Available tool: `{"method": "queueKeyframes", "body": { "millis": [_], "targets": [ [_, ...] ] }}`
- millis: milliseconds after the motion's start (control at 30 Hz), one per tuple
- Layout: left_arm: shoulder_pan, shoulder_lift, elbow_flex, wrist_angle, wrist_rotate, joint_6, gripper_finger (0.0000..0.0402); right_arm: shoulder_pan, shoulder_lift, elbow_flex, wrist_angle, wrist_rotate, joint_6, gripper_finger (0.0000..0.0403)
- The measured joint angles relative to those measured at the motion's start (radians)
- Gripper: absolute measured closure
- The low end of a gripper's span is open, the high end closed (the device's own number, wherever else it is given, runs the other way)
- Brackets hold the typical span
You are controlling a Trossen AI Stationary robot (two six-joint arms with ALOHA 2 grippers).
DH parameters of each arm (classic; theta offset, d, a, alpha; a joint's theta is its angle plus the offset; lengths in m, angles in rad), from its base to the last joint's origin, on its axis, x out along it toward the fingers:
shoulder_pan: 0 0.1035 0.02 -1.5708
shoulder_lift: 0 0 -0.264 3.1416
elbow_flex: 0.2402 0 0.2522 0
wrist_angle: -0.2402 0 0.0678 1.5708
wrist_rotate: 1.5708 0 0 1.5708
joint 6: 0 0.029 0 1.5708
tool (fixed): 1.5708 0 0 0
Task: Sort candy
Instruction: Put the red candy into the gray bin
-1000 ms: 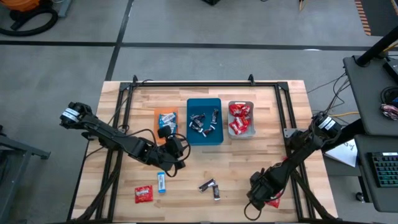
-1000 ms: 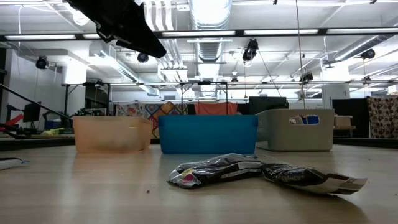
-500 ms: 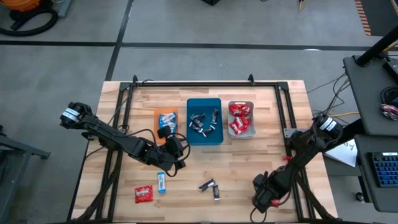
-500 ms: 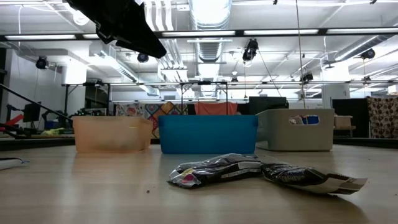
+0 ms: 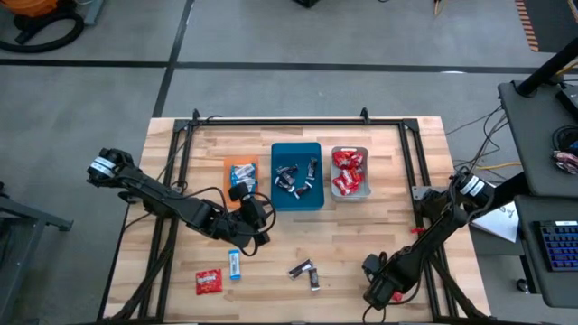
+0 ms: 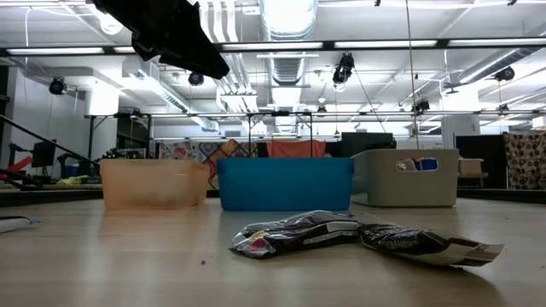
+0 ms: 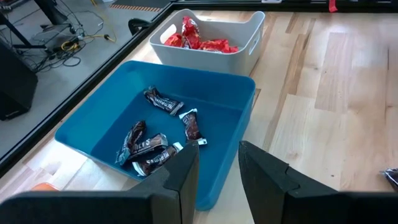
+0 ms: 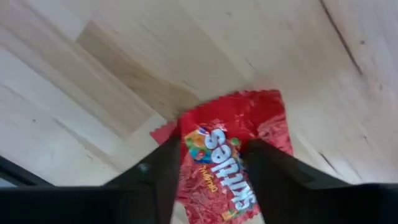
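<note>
The right tool point(image 5: 383, 293) has slid left, now covering the red candy point(image 8: 233, 163).

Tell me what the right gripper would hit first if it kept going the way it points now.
The red candy packet: the right gripper points down with its open fingers straddling the packet on the wooden table. How far above it they stand is unclear.

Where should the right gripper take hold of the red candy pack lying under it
Across the middle of the red candy pack, straight down from above. It lies flat on the wooden table, and the right gripper already has a finger on each long side, so closing pinches its narrow width.
</note>
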Motion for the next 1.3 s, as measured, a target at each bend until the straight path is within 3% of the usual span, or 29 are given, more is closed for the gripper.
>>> {"method": "queueKeyframes", "body": {
  "millis": [267, 333, 467, 767, 867, 1300],
  "targets": [
    [0.0, 0.0, 0.0, 0.001, 0.0, -0.001, 0.0304, 0.001, -0.002, -0.002, -0.004, 0.054, -0.063, 0.0369],
    [0.0, 0.0, 0.0, 0.001, 0.0, -0.001, 0.0304, 0.0, -0.009, -0.002, -0.004, 0.06, -0.087, 0.0387],
    [0.0, 0.0, 0.0, 0.0, 0.0, -0.001, 0.0304, 0.001, -0.044, -0.002, -0.018, 0.102, -0.114, 0.0393],
    [0.0, 0.0, 0.0, 0.003, 0.0, -0.005, 0.0304, -0.009, -0.177, -0.008, -0.113, 0.576, -0.166, 0.0394],
    [0.0, 0.0, 0.0, 0.004, 0.0, -0.005, 0.0304, -0.008, -0.215, -0.008, -0.119, 0.672, -0.194, 0.0394],
    [0.0, 0.0, 0.0, 0.026, 0.0, -0.035, 0.0304, -0.015, -0.35, -0.006, -0.169, 0.68, -0.188, 0.0394]
  ]
}}
